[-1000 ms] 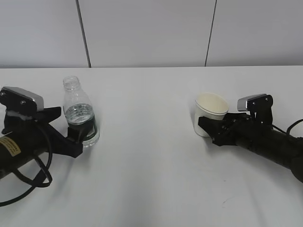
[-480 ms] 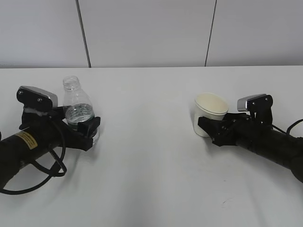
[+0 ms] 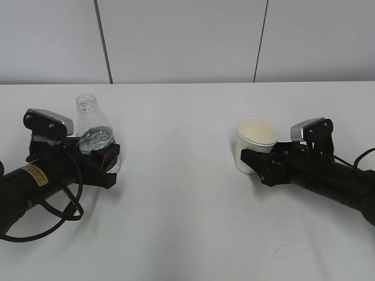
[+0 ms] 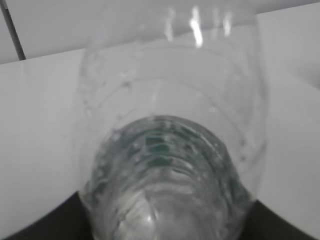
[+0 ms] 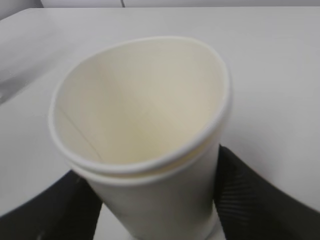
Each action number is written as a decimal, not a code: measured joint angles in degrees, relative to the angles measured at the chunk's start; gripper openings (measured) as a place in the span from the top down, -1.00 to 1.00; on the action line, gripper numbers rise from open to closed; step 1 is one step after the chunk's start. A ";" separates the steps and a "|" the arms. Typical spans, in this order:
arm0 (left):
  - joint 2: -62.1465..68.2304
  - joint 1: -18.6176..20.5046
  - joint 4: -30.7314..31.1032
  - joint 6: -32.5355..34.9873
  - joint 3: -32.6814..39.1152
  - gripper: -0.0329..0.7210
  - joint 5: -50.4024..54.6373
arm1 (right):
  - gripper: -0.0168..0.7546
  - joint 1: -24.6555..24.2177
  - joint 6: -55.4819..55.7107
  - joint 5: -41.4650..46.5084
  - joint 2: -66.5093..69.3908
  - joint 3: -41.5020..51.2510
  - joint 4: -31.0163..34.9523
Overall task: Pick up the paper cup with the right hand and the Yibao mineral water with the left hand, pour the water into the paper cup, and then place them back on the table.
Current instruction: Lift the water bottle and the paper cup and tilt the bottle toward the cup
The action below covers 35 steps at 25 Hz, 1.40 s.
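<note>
The Yibao mineral water bottle is clear, uncapped and partly full. It stands at the left of the white table, leaning slightly. My left gripper is shut round its lower body. In the left wrist view the bottle fills the frame between the dark fingers, with my left gripper closed on it. The cream paper cup sits right of centre, tilted right. My right gripper is shut on its lower half. In the right wrist view the empty cup sits in my right gripper, ribbed fingers pressing both sides.
A grey panelled wall with dark seams runs behind the table's far edge. A black cable loops on the table by the left arm. A bare white stretch of tabletop lies between bottle and cup.
My left gripper has moved in around the bottle and closed on it, and the bottle now leans slightly left. The cup has shifted left and tilted in my right gripper.
</note>
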 joint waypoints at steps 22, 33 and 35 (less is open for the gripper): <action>-7.13 0.00 11.27 -0.14 0.00 -0.03 5.96 | -0.35 2.65 3.90 -0.12 -1.16 -0.20 -15.06; -15.23 -0.61 14.95 -0.19 0.00 -0.02 19.82 | -0.35 8.72 8.01 0.39 -2.50 -2.26 -18.63; -16.28 -0.68 15.36 -0.19 0.00 -0.02 21.67 | -0.35 9.90 9.29 1.38 -3.24 -3.20 -19.61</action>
